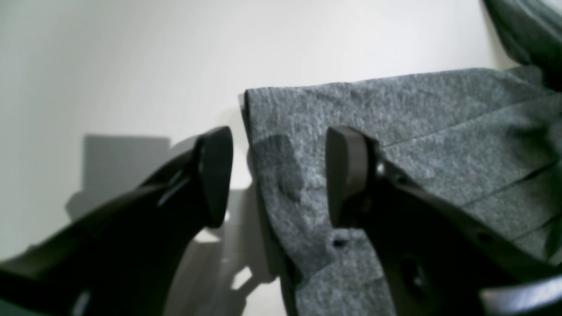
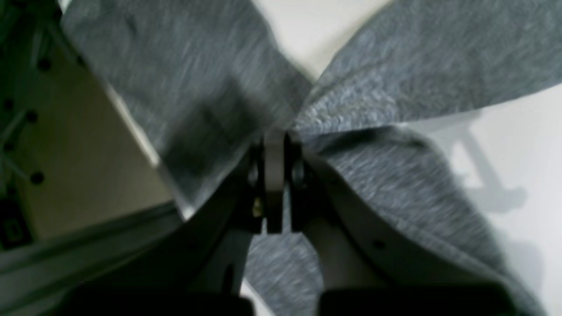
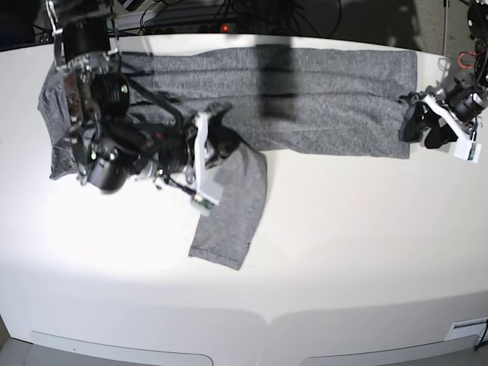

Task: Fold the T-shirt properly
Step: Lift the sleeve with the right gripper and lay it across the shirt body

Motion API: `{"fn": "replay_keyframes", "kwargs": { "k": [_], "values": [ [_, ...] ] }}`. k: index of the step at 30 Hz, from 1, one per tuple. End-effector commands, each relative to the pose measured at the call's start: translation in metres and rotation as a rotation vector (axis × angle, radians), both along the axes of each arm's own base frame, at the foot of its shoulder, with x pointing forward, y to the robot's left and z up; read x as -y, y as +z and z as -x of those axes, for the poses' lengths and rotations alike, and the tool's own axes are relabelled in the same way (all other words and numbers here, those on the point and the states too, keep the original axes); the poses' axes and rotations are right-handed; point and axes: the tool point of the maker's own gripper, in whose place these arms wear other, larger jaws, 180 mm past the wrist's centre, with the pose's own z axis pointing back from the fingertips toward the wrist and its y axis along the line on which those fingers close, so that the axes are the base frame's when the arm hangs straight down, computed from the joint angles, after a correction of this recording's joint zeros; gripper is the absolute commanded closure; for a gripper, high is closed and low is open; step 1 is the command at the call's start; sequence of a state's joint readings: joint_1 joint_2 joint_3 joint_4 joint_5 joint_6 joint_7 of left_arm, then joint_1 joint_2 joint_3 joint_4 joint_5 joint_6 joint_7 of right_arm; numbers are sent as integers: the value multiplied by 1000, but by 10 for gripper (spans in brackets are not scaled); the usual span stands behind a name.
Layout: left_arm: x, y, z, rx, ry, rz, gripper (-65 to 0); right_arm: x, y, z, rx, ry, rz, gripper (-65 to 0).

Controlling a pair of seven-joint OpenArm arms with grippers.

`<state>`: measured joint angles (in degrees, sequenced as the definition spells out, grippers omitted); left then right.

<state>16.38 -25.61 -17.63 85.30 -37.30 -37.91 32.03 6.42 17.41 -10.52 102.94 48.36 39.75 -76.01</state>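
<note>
Left wrist view. My left end effector (image 1: 279, 175) is standing wide, holding nothing, straddling the corner edge of the T-shirt (image 1: 417, 131). One finger is hanging over bare bench (image 1: 109, 66), the other over the grey knit. The cloth is running away from this end effector toward its far side, in flat stacked layers. Whether the fingers are touching the cloth I cannot tell.

Right wrist view. My right end effector (image 2: 274, 175) is pinching narrow on a gather of the T-shirt (image 2: 417, 74). Cloth is fanning out ahead of the pinch on both sides and draping back under the fingers. The picture is blurred.

Base view. One T-shirt (image 3: 320, 91) is lying on the bench (image 3: 343, 252) as a long band, its long axis running from one end effector to the other. My right end effector (image 3: 210, 149) is gripping where a sleeve is drooping toward the near bench edge. My left end effector (image 3: 423, 126) is sitting just at the band's opposite end corner, so I judge it the nearer arm for taking that end next. Count: one shirt, two end effectors.
</note>
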Motion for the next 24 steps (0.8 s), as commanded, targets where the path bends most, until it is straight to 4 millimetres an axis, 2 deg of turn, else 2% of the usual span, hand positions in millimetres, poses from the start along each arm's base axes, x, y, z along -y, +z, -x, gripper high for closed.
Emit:
{"fn": "replay_keyframes", "kwargs": {
  "k": [1, 5, 9, 14, 24],
  "values": [
    [-4, 16, -10, 57, 1, 3, -331, -6, 15, -3, 50, 9, -42, 0],
    [-4, 17, -11, 65, 4, 6, -331, -11, 9, 21, 22, 18, -63, 0],
    [-4, 17, -11, 65, 3, 6, -331, -15, 3, 33, -8, 8, -92, 0],
    [-4, 17, -11, 65, 4, 7, -331, -24, 1, 41, -29, 0, -128, 0],
    [-4, 17, -11, 66, 4, 9, -331, -38, -1, 42, -11, 2, -128, 0]
  ]
}}
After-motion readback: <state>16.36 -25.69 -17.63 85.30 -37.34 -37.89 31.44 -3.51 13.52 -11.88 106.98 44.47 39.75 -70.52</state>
